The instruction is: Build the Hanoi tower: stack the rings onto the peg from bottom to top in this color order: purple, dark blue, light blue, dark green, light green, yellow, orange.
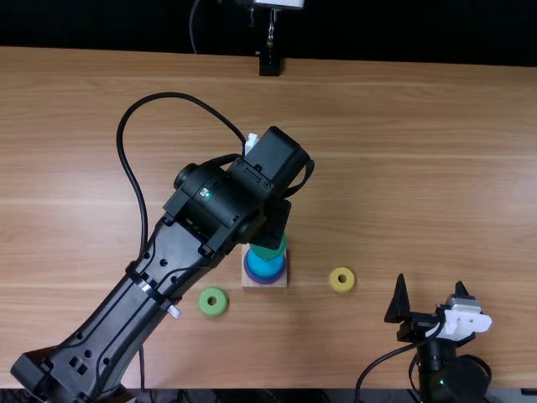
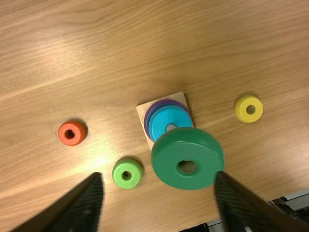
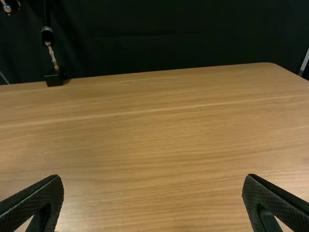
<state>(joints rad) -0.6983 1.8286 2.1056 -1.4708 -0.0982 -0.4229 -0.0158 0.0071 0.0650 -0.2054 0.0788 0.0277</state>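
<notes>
Apparently, dark green ring: up over the stack in the left wrist view [image 2: 187, 154], nearer the camera than the light blue ring [image 2: 164, 117], its hole looking off the peg [image 2: 170, 127]; what bears its weight I cannot tell
Left gripper [image 2: 158, 174]: jaws part-spread, wider than the dark green ring, which sits nearer one finger, with a gap at the other; no clear pinch shows
Right gripper [image 1: 430, 280]: jaws spread wide, empty, between three and four o'clock from the stack as the top view has it
Dark green feel: probably light, hard, smooth-coated, so likely to roll or slip if caught on its curved shoulder; best taken across the full width, level with the hole
Light blue ring: lying on the stack above the purple ring [image 2: 165, 102]; its broad flat face should seat the next ring well once the hole finds the peg
Light green ring [image 1: 213, 302]: flat on the tabletop [image 1: 419, 151], eight o'clock from the wooden base [image 2: 141, 111]; stiff, squat, suited to a straight-down grasp on opposite sides
Yellow ring [image 1: 341, 280]: between three and four o'clock from the base; a small rim, so centre the jaws carefully
Orange ring [image 2: 71, 133]: roughly nine o'clock from the base, smallest purchase, gentle squeeze enough
</notes>
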